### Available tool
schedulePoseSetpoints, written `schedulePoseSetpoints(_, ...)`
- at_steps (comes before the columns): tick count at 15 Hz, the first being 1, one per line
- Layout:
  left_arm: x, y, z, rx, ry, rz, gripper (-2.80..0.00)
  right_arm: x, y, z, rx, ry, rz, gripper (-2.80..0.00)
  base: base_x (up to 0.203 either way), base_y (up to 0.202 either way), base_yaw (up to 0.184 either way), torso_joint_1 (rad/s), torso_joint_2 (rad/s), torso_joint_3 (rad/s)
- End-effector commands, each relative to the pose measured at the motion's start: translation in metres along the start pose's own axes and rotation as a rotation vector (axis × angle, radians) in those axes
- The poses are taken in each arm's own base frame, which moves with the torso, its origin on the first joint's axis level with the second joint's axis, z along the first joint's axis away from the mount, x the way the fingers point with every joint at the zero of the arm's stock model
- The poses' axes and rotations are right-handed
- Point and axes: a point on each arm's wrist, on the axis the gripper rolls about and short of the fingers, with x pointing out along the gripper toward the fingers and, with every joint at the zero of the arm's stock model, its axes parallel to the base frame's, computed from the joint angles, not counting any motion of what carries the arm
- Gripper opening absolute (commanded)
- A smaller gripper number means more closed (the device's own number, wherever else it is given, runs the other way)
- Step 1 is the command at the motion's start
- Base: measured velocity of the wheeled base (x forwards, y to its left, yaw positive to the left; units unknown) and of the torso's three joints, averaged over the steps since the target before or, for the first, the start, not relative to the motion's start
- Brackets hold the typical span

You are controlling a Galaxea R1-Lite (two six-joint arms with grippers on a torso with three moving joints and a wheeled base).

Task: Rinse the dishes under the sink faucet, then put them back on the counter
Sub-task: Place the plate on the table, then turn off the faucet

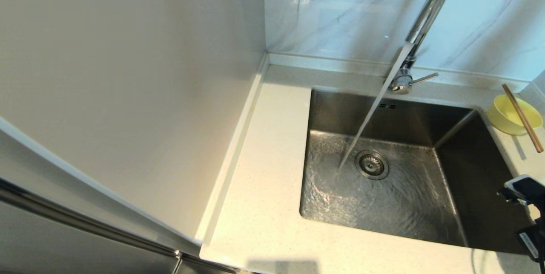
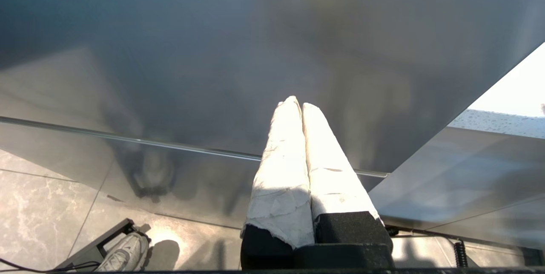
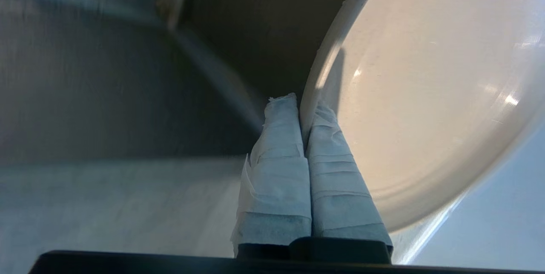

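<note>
The chrome faucet is running, and its stream lands beside the drain strainer in the steel sink. On the counter, at the sink's far right corner, sits the pale-yellow bowl with the brown chopsticks laid across it. My right gripper is shut on the rim of the white plate, held face up beside the sink. The plate is out of the head view; only part of my right arm shows there. My left gripper is shut and empty, parked above counter height.
A plain white panel rises along the counter's left side and a marble-veined wall stands behind the faucet. The left wrist view faces a grey cabinet front with tiled floor and a shoe below.
</note>
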Motion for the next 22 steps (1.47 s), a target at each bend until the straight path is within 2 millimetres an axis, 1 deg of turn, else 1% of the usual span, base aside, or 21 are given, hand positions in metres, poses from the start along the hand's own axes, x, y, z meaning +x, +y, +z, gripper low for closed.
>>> schedulePoseSetpoints(1, 0.000, 0.000, 0.000, -0.001, 0.000, 0.000, -2.80, -0.004, -0.003, 0.001, 0.011, -0.028, -0.022, -2.80, 0.000, 0.000, 0.000, 0.000, 0.00, 0.000)
schedulePoseSetpoints(6, 0.000, 0.000, 0.000, -0.001, 0.000, 0.000, -2.80, -0.012, -0.006, -0.001, 0.041, -0.055, -0.041, -2.80, 0.000, 0.000, 0.000, 0.000, 0.00, 0.000)
schedulePoseSetpoints(11, 0.000, 0.000, 0.000, -0.001, 0.000, 0.000, -2.80, -0.012, -0.006, -0.001, 0.052, -0.054, -0.043, -2.80, 0.000, 0.000, 0.000, 0.000, 0.00, 0.000)
schedulePoseSetpoints(12, 0.000, 0.000, 0.000, -0.001, 0.000, 0.001, -2.80, -0.012, -0.006, 0.000, 0.052, -0.058, -0.046, 0.00, 0.000, 0.000, 0.000, 0.000, 0.00, 0.000)
schedulePoseSetpoints(15, 0.000, 0.000, 0.000, -0.001, 0.000, 0.000, -2.80, -0.012, -0.007, 0.001, 0.067, -0.064, -0.048, 0.00, 0.000, 0.000, 0.000, 0.000, 0.00, 0.000)
schedulePoseSetpoints(18, 0.000, 0.000, 0.000, -0.001, 0.000, 0.000, -2.80, -0.014, -0.013, 0.009, 0.128, -0.147, -0.088, 0.00, 0.000, 0.000, 0.000, 0.000, 0.00, 0.000)
schedulePoseSetpoints(20, 0.000, 0.000, 0.000, -0.001, 0.000, 0.000, -2.80, -0.023, -0.020, 0.015, 0.184, -0.245, -0.130, 0.00, 0.000, 0.000, 0.000, 0.000, 0.00, 0.000)
schedulePoseSetpoints(22, 0.000, 0.000, 0.000, -0.001, 0.000, 0.000, -2.80, -0.036, -0.026, 0.017, 0.247, -0.351, -0.113, 0.00, 0.000, 0.000, 0.000, 0.000, 0.00, 0.000)
